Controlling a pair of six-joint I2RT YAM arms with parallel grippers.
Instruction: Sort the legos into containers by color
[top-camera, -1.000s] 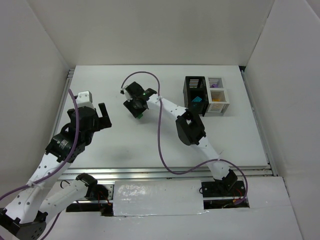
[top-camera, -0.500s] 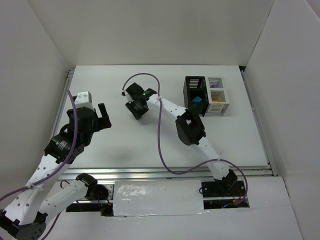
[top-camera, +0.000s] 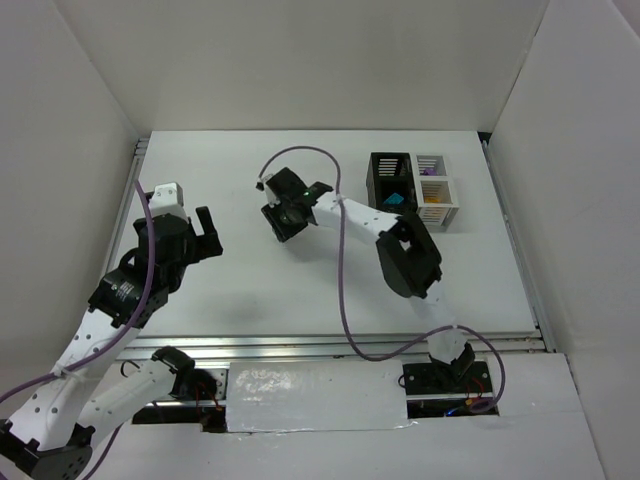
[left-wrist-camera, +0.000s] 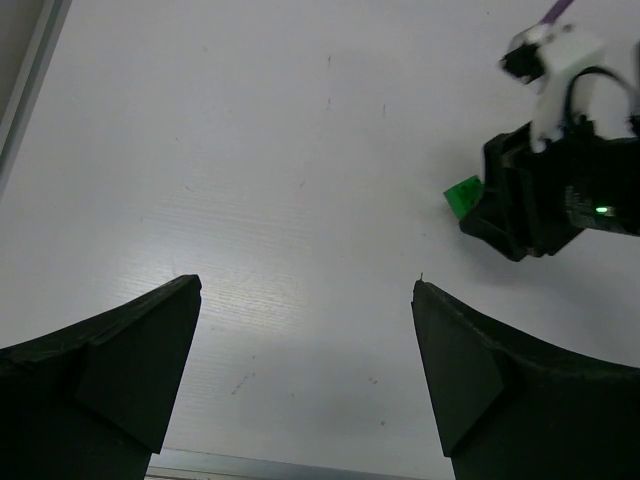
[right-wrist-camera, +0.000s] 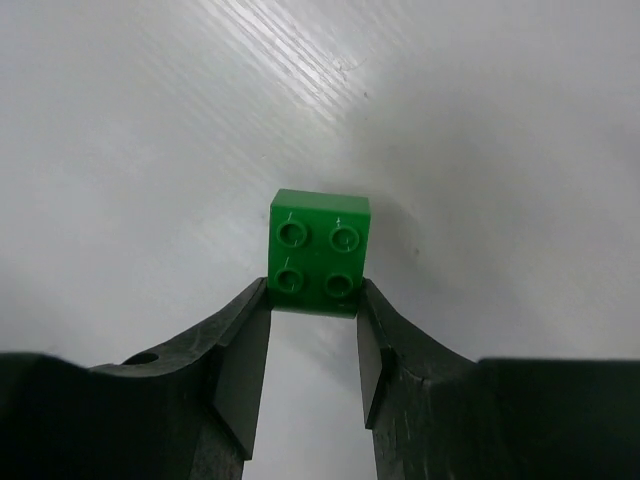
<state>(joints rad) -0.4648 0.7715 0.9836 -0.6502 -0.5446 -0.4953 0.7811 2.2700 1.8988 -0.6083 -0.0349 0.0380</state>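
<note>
Fingers of my right gripper (right-wrist-camera: 313, 295) are clamped on a green lego (right-wrist-camera: 320, 250), pinching its near edge between their tips so most of it juts out beyond them, studs facing the wrist camera. My left gripper (left-wrist-camera: 305, 288) stands fully spread above the white table (left-wrist-camera: 250, 150), holding nothing.

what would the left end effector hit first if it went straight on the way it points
Likely bare table: the left end effector aims at open surface. The right end effector, shut on the lego, sits right of that line; depth is unclear.
</note>
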